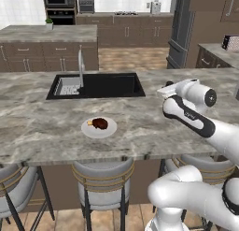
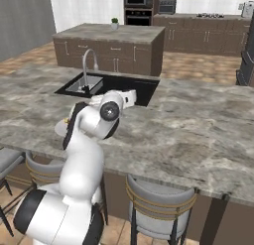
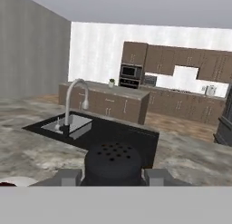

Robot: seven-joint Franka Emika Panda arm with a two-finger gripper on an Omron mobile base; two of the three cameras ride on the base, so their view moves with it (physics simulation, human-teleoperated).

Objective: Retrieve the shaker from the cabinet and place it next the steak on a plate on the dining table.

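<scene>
With the end effector (image 3: 113,175) clenched on the shaker (image 3: 113,162) above the bench (image 1: 42,122), to the right of the plate (image 1: 99,128), the carry looks nearly done; next, lower it beside the steak (image 1: 99,123) and release.

You see a kitchen with a warm brown wooden plank floor (image 1: 133,57) and a white tiled back wall (image 3: 97,48). Along that wall stand dark brown wooden cabinets (image 3: 181,62), with a black built-in oven (image 1: 59,10) under a microwave. A second brown island with a grey stone top (image 2: 111,35) carries a small green potted plant (image 2: 114,23). On the left side you have a plain grey wall (image 3: 31,55). Below, 3 grey padded stools with brass bands (image 1: 102,176) are pushed in. The light is even and soft.
</scene>
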